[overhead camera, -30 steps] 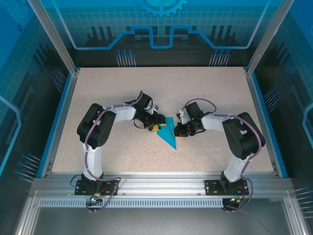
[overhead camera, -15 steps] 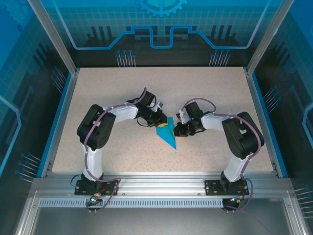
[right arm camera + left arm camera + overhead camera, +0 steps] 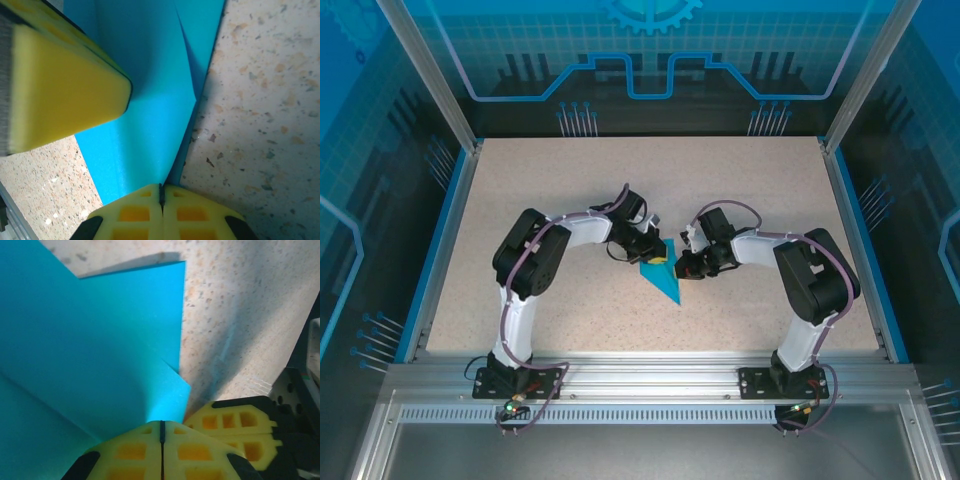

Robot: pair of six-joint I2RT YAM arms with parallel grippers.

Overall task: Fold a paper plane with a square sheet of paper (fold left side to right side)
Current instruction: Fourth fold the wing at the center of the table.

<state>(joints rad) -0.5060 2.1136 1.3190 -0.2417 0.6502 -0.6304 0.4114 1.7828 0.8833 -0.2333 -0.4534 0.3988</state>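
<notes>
Paper wedge (image 3: 665, 280): pointed (dart folds remained)
Left gripper (image 3: 161, 424): closed, resting on top of it
Right gripper (image 3: 161, 189): pinched its edge

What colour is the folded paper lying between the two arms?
The paper is plain bright blue with no pattern. The left wrist view shows it best.

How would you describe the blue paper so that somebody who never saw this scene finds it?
Start at the middle of the speckled beige table. There the left gripper and the right gripper meet at the sheet of paper. It is the one bright-blue thing on it, a folded pointed wedge.
</notes>
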